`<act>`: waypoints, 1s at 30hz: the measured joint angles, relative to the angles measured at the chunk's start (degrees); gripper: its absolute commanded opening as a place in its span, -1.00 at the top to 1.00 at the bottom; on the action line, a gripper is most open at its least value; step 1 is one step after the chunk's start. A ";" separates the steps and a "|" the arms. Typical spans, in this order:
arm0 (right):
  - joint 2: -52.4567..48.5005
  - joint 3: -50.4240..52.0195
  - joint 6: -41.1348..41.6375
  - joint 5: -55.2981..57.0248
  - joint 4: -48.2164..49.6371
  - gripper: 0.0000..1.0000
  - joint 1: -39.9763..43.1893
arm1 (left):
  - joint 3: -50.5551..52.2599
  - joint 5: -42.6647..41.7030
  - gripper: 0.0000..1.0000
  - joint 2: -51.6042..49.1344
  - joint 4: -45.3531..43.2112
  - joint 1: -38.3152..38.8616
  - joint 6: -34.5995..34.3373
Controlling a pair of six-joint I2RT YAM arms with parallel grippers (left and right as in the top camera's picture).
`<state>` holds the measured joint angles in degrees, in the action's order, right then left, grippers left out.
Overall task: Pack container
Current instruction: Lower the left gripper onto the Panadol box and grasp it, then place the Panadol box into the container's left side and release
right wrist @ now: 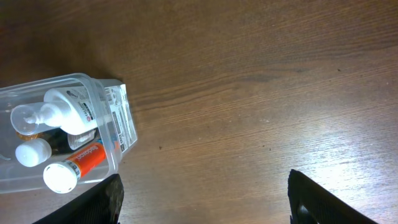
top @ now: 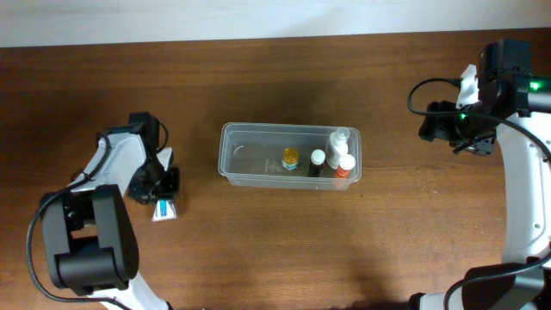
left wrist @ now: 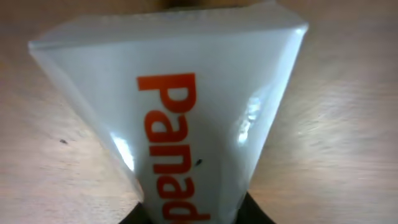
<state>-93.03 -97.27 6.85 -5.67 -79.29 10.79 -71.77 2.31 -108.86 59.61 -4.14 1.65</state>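
The container (top: 232, 169) is a clear rectangular tub at the table's middle. Its right half holds a small amber bottle (top: 290, 158), a dark white-capped bottle (top: 317, 160), a white bottle (top: 338, 142) and an orange tube (top: 345, 166). My left gripper (top: 160, 183) is at the far left, shut on a white box (top: 164, 209) with a blue end. In the left wrist view the box (left wrist: 186, 93) fills the frame, with orange letters, between my fingers (left wrist: 196, 218). My right gripper (top: 448, 129) is open and empty at the far right. The right wrist view shows the open jaws (right wrist: 202, 205) over bare wood, right of the container (right wrist: 118, 118).
The table is dark brown wood (top: 275, 250). Its far edge meets a pale wall (top: 258, 17) at the top. The left arm's base (top: 86, 250) stands at the front left. The right arm (top: 525, 198) runs along the right edge, with a cable (top: 426, 86) looping near it.
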 measured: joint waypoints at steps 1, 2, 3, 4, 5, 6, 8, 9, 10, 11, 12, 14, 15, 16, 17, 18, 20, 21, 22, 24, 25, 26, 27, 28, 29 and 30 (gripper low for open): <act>0.00 0.00 -0.02 0.00 0.00 -0.53 0.00 | -1.27 -0.17 0.58 0.13 0.26 0.33 -0.11; 0.00 0.00 0.00 0.00 0.00 -0.53 0.00 | -2.73 -0.28 0.58 0.33 0.81 0.72 -0.17; 0.00 0.00 0.02 0.00 0.00 -0.53 0.00 | -4.31 -0.39 0.58 0.72 1.22 1.25 -0.20; 0.00 0.00 0.00 0.00 -0.02 -0.53 0.00 | -6.47 -0.42 0.57 1.51 1.73 2.03 -0.20; 0.00 0.00 0.00 0.00 -0.02 -0.53 0.00 | -7.85 -0.48 0.56 2.14 2.03 2.62 -0.20; 0.00 0.00 -0.02 0.00 0.00 -0.53 0.00 | -9.64 -0.59 0.57 2.97 2.16 3.37 -0.22; 0.00 0.00 0.00 0.00 0.02 -0.53 0.00 | -13.53 -1.01 0.57 5.03 2.27 5.18 -0.20; 0.00 0.00 0.00 0.00 0.02 -0.53 0.00 | -15.69 -1.46 0.56 6.29 2.27 6.34 -0.15; 0.00 0.00 0.00 0.00 0.02 -0.53 0.00 | -17.18 -1.81 0.54 7.15 2.32 7.34 -0.11; 0.00 0.00 0.00 0.00 0.02 -0.53 0.00 | -19.10 -2.25 0.51 8.20 2.25 8.79 0.22; 0.00 0.00 -0.02 0.00 0.02 -0.53 0.00 | -20.72 -2.58 0.43 9.16 2.19 10.32 0.87; 0.00 0.00 0.00 0.00 0.04 -0.53 0.00 | -23.06 -3.13 0.34 10.71 1.86 13.60 2.56; 0.00 0.00 -0.02 0.02 0.11 -0.53 0.00 | -23.85 -3.41 0.34 11.30 1.49 15.54 4.04; 0.00 0.00 0.00 0.00 0.22 -0.53 0.00 | -24.28 -3.54 0.33 11.67 1.11 17.31 5.53; 0.00 0.00 0.00 0.00 0.31 -0.53 0.00 | -24.52 -3.67 0.26 11.80 0.96 19.21 7.61; 0.00 0.00 0.00 0.00 0.39 -0.53 0.00 | -24.55 -3.82 0.22 11.80 0.94 20.94 9.42; 0.00 0.00 0.00 0.00 0.44 -0.53 0.00 | -24.52 -3.89 0.17 11.61 1.03 24.20 13.81; -0.02 0.00 0.00 0.00 0.44 -0.53 0.00 | -24.52 -4.00 0.15 11.45 1.05 25.94 16.96; -0.02 0.00 -0.02 0.00 0.44 -0.53 0.00 | -24.52 -4.07 0.14 11.32 1.05 27.47 20.11; -0.04 0.00 -0.02 0.00 0.44 -0.53 0.00 | -24.52 -4.26 0.12 10.80 1.05 30.01 25.88; -0.02 0.00 -0.02 0.00 0.44 -0.53 0.00 | -24.52 -4.31 0.12 10.34 1.05 30.91 28.30; -0.04 0.00 0.00 0.00 0.42 -0.53 0.00 | -24.52 -4.39 0.13 9.62 1.03 31.76 31.32; -0.04 0.00 0.00 0.00 0.44 -0.53 0.00 | -24.52 -4.46 0.13 8.96 1.01 32.15 32.37; -0.04 0.00 -0.02 0.00 0.44 -0.53 0.00 | -24.52 -4.46 0.13 8.09 1.01 32.44 33.81; -0.04 0.00 -0.02 0.00 0.42 -0.53 0.00 | -24.52 -4.46 0.12 7.04 1.01 32.52 34.95; -0.04 0.00 -0.02 0.00 0.42 -0.53 0.00 | -24.52 -4.44 0.13 6.03 1.05 32.52 35.78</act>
<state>-93.08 -97.27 6.83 -5.67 -78.87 10.79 -96.29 -2.13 -102.83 60.66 28.38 37.43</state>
